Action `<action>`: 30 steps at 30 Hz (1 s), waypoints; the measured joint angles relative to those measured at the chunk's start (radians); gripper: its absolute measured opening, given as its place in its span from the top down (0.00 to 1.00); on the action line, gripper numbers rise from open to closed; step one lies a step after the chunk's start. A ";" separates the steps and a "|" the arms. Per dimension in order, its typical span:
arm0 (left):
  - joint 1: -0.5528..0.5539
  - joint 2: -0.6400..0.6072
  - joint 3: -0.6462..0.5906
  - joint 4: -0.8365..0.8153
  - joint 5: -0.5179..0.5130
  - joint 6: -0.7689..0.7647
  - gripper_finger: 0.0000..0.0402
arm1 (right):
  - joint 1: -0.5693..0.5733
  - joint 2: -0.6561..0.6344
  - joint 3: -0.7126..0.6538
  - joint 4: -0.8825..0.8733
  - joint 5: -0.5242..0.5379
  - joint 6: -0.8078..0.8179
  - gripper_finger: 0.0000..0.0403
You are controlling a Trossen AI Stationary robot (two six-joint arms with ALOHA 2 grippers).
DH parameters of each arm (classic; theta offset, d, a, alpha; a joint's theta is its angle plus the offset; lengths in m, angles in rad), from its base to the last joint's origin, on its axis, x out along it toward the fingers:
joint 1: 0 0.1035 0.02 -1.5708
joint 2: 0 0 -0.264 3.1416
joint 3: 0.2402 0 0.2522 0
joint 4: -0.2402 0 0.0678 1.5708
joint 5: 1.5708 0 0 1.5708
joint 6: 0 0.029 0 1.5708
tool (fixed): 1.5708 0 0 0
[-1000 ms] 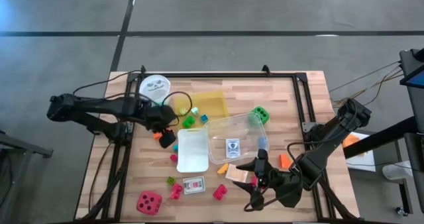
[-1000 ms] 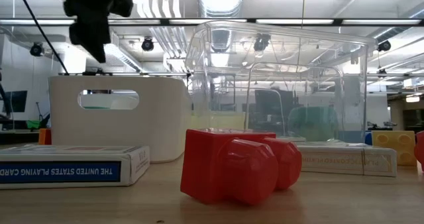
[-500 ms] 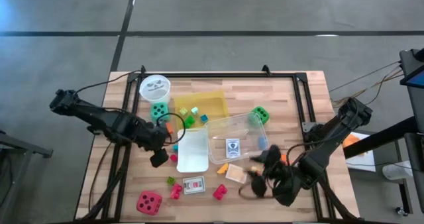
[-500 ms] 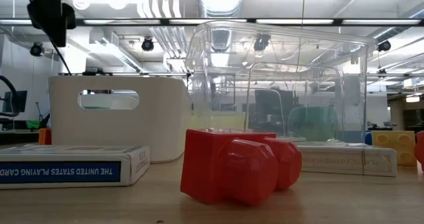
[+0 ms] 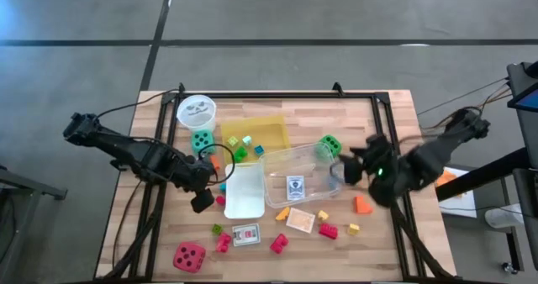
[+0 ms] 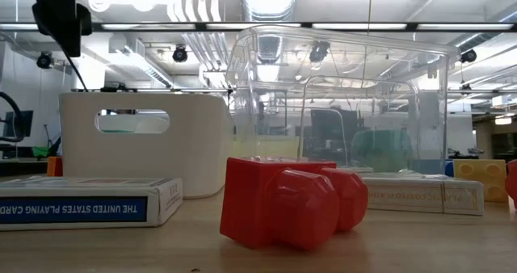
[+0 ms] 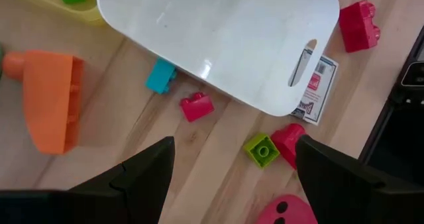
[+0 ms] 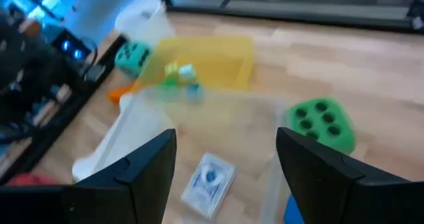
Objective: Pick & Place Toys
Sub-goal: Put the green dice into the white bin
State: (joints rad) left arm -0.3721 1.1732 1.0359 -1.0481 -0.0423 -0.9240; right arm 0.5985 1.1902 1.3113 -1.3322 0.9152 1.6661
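The toys lay scattered across the desk: a green die just right of the clear box, a teal die near the upper left by the white cup, a red die at the lower left, and small blocks along the lower edge. Within the last second the right hand had swung up from the lower middle of the frame, where small red and yellow blocks lay, to the box's right end; its fingers stood apart and empty. The left hand, also parted and empty, had moved down-left off the yellow tray. Probably both were between picks, nothing carried.
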 joint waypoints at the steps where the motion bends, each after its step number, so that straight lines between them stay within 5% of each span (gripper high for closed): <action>1: 0.000 0.000 0.000 0.000 -0.005 0.003 0.25 | -0.030 -0.023 -0.001 0.001 -0.016 -0.026 0.36; 13: 0.001 0.000 0.000 0.009 -0.071 0.061 0.25 | -0.566 -0.173 -0.155 0.036 -0.377 -0.328 0.36; 20: 0.001 0.000 0.000 0.009 -0.071 0.083 0.25 | -0.825 -0.216 -0.331 0.337 -0.615 -0.579 0.36; 30: 0.001 0.000 -0.002 0.008 -0.071 0.098 0.25 | -1.060 -0.219 -0.565 0.565 -0.856 -0.712 0.36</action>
State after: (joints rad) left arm -0.3714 1.1732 1.0336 -1.0397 -0.1131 -0.8265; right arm -0.4617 0.9716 0.7462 -0.7667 0.0589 0.9541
